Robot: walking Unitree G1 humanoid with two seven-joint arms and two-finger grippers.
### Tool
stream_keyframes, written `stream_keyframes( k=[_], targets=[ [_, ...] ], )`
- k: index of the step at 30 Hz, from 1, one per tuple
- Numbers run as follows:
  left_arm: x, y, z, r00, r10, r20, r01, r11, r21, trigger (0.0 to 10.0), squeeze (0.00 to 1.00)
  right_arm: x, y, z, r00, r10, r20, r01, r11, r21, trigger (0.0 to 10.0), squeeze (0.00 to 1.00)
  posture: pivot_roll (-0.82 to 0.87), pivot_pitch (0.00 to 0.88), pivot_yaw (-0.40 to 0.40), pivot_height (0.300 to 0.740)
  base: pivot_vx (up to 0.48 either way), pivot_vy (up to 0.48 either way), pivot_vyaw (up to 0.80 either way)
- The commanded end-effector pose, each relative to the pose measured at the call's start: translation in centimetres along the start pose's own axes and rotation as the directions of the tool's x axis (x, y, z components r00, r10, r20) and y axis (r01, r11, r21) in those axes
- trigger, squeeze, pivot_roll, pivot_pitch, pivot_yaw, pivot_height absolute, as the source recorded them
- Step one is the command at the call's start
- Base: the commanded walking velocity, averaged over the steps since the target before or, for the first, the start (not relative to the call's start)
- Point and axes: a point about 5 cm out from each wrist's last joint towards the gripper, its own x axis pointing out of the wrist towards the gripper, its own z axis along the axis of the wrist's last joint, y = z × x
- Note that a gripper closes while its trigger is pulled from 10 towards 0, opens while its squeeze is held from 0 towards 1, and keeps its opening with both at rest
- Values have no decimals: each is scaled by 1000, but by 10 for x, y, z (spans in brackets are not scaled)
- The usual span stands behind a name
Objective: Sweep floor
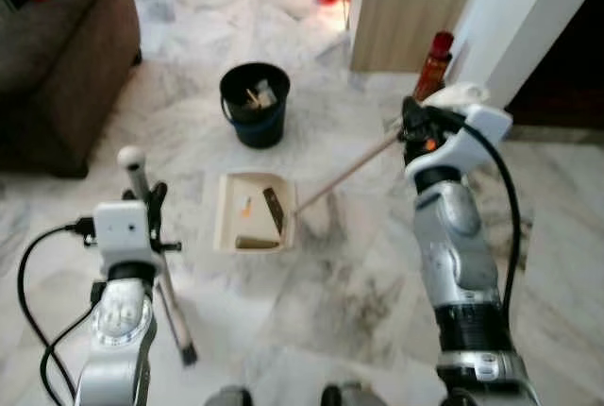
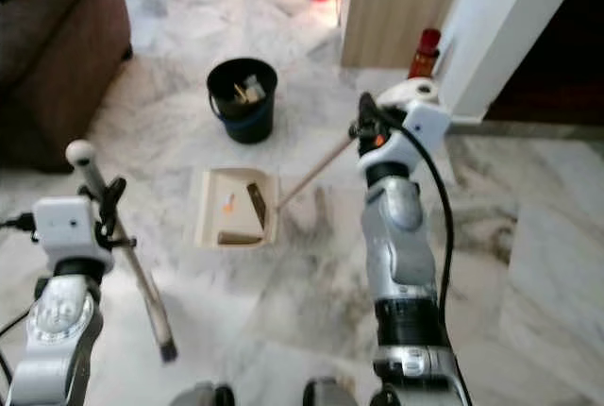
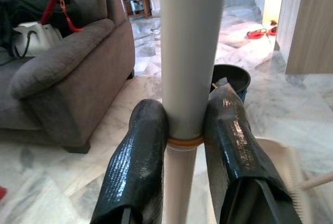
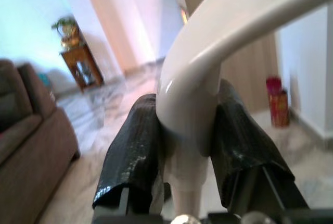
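Near left, the left gripper [image 3: 184, 146] pinches a stiff, smooth broom pole [image 1: 162, 274], which is probably light but slippery. Farther right, the right gripper [image 4: 190, 135] clamps the curved top of the dustpan handle [image 1: 344, 175]. The cream dustpan [image 1: 226, 227] lies on the marble floor [image 1: 359, 293], debris inside. Beyond stands a black bucket [image 1: 255, 104]; far left, a sofa [image 1: 57, 57]; far right, a red bottle [image 1: 434, 64].

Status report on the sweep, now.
Left gripper shut on broom handle. Right gripper shut on dustpan handle. Dustpan on floor, debris inside. Black bucket just beyond.
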Motion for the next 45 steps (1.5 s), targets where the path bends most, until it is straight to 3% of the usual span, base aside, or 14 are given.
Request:
stream_keyframes(
  k=[1,7,26,45],
  targets=[
    [0,6,9,999,16,48,-16,1000,15,10000,0,7,20,27,991,52,127,-58,997,46,10000,0,-6,206,-23,740,337,0,0],
    [-1,8,8,999,20,44,-20,1000,20,10000,0,11,28,40,983,67,171,-80,994,70,10000,0,-5,207,-23,740,339,0,0],
    [-2,5,4,999,2,32,-3,1000,22,10000,0,10,33,35,984,116,137,-128,989,79,10000,0,-5,182,-17,740,339,0,137],
    [-2,6,5,999,1,38,-2,1000,24,10000,0,14,41,49,972,137,190,-158,983,95,10000,0,0,161,-15,740,338,0,0]
  ],
)
